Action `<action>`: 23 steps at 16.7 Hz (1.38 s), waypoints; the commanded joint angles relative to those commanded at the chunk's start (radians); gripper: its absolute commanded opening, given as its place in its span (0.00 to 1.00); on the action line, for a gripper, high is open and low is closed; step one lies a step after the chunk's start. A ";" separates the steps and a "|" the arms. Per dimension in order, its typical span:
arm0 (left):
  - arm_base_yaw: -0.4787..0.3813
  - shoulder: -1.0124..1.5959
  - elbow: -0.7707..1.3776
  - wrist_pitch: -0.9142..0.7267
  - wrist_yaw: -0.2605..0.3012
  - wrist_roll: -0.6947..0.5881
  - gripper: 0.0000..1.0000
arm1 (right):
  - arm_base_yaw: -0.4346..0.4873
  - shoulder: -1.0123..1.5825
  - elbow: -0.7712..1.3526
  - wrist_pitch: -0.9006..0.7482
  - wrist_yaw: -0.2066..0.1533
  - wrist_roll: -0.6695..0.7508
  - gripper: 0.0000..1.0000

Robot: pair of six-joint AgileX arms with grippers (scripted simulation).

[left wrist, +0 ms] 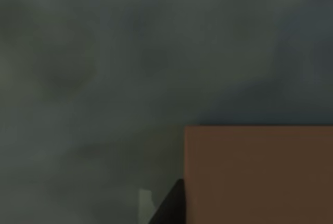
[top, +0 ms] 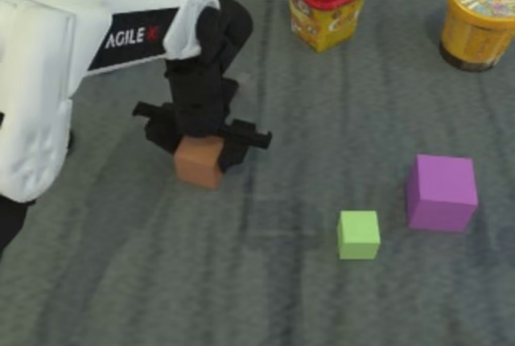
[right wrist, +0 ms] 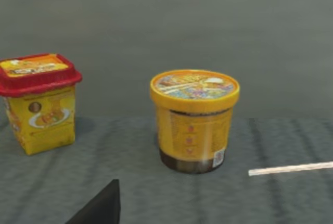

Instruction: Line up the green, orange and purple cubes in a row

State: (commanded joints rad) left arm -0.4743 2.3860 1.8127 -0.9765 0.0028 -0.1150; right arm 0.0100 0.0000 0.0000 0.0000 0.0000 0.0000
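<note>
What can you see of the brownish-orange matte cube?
The brownish-orange matte cube is plain and unmarked, mid-sized among the three cubes, and sits on the grey table at its left. The left gripper is directly over it with black fingers at its sides. The left wrist view shows one flat orange face close up.

We see three matte cubes on a grey table. The brownish-orange cube [top: 199, 162], mid-sized, sits left of centre, partly covered from above. The small light-green cube [top: 358, 234] lies well to its right, nearer the front, just beside the largest, magenta-purple cube [top: 441, 191].
</note>
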 joint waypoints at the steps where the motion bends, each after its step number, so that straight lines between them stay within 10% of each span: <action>1: 0.002 -0.007 0.019 -0.024 0.000 -0.001 0.00 | 0.000 0.000 0.000 0.000 0.000 0.000 1.00; 14: -0.011 -0.068 0.139 -0.213 -0.002 -0.037 0.00 | 0.000 0.000 0.000 0.000 0.000 0.000 1.00; 23: -0.257 -0.130 0.081 -0.241 -0.008 -0.561 0.00 | 0.000 0.000 0.000 0.000 0.000 0.000 1.00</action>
State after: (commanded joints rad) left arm -0.7317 2.2563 1.8937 -1.2170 -0.0055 -0.6758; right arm 0.0100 0.0000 0.0000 0.0000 0.0000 0.0000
